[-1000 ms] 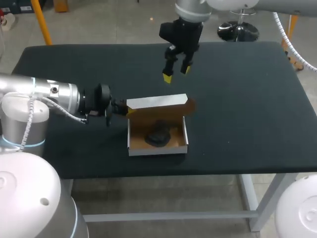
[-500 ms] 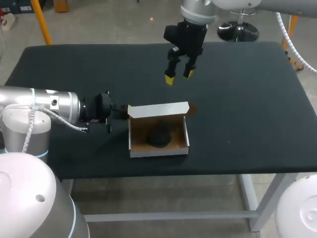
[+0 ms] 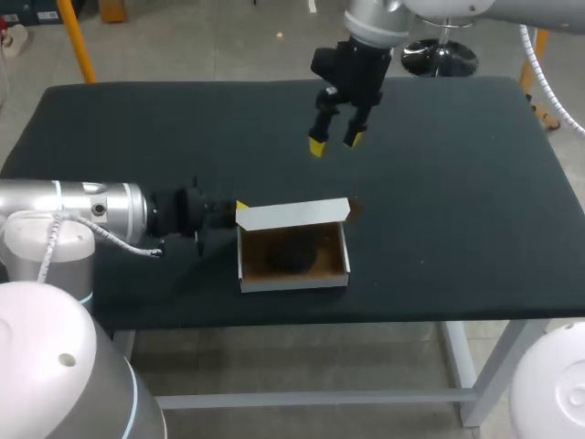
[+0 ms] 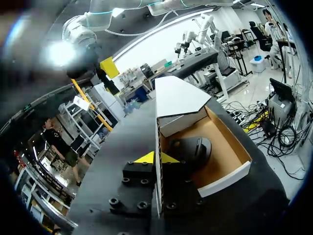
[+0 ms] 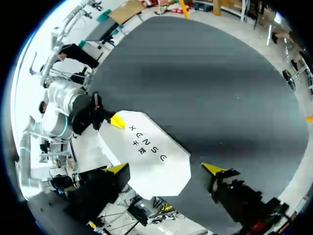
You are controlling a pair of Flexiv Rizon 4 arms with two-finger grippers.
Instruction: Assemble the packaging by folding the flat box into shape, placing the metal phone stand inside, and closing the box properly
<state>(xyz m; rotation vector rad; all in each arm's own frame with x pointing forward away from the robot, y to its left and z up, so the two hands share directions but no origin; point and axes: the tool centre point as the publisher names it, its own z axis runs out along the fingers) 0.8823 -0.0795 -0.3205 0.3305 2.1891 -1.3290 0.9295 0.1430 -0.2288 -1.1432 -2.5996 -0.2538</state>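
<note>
One white cardboard box with brown inside [image 3: 292,280] at near-centre of black table [image 3: 457,183], white lid flap [image 3: 292,214] raised along far side.
One dark metal phone stand [image 3: 294,254] inside box, shape murky, far part under flap.
Two grippers:
- left gripper [image 3: 236,210] clamped on box's left edge, single yellow tip visible from head view
- right gripper [image 3: 335,142] above table, far of box, fingers apart, empty

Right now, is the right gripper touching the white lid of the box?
Apart. The head view shows a strip of black table between the white lid and the yellow tips of the right gripper.
</note>
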